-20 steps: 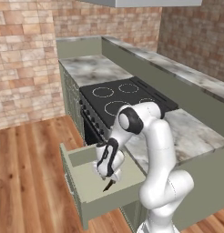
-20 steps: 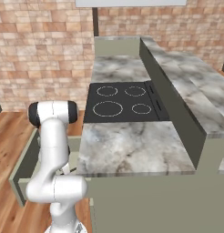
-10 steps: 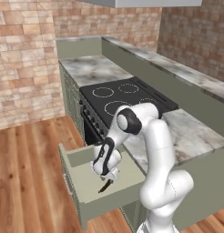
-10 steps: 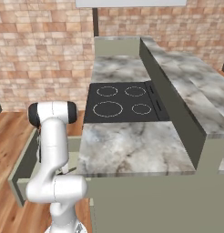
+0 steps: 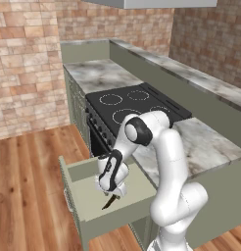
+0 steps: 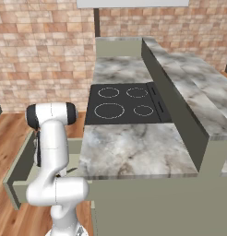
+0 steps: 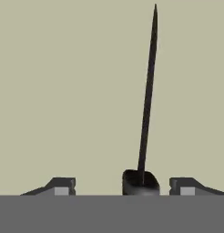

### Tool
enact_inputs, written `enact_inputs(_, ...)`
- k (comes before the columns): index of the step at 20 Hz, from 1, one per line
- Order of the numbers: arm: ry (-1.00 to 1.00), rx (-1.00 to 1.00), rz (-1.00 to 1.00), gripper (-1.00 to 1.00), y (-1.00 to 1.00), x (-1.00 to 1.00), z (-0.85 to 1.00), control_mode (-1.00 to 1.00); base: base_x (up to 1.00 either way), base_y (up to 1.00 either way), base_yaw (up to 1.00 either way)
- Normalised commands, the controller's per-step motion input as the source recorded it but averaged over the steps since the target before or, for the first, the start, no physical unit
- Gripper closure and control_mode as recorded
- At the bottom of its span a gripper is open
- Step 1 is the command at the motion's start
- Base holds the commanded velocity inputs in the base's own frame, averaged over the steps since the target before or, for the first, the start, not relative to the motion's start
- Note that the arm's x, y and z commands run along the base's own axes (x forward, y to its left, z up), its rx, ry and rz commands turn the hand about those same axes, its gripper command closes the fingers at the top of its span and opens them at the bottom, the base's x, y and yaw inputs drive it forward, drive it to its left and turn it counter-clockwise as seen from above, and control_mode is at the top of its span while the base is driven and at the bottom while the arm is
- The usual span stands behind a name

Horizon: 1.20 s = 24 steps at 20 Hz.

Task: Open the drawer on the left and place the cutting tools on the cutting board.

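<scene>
The claw (image 7: 123, 189) hangs spread wide inside the pulled-out shallow sage-green drawer (image 5: 95, 196), gripping nothing. The thin dark knife-like tool (image 7: 148, 109) lies between its tips, off-centre; closing may nudge it aside.

A kitchen — a black four-ring hob (image 5: 137, 104) set into a marble worktop (image 6: 134, 147), sage-green cabinets (image 5: 76, 100) below, brick walls (image 5: 24, 63) behind, a plank floor (image 5: 24, 176) — all plainly rendered.
</scene>
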Motion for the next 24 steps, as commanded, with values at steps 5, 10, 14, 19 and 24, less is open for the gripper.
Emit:
enact_inputs(5,-0.08,0.0,0.01,-1.0,-0.3,-0.62,-0.1,-1.0,0.0,0.0,0.0)
enact_inputs(10,-0.05,0.02,0.01,-1.0,-0.12,-0.19,-0.28,-1.0,0.0,0.0,0.0)
enact_inputs(14,-0.01,0.07,0.03,1.0,0.01,0.0,-0.4,-1.0,0.0,0.0,0.0)
enact_inputs(19,0.0,0.07,0.02,1.0,0.0,0.0,-0.25,-1.0,0.0,0.0,0.0)
enact_inputs(24,0.0,0.05,0.01,1.0,0.0,0.0,-0.03,-1.0,0.0,0.0,0.0)
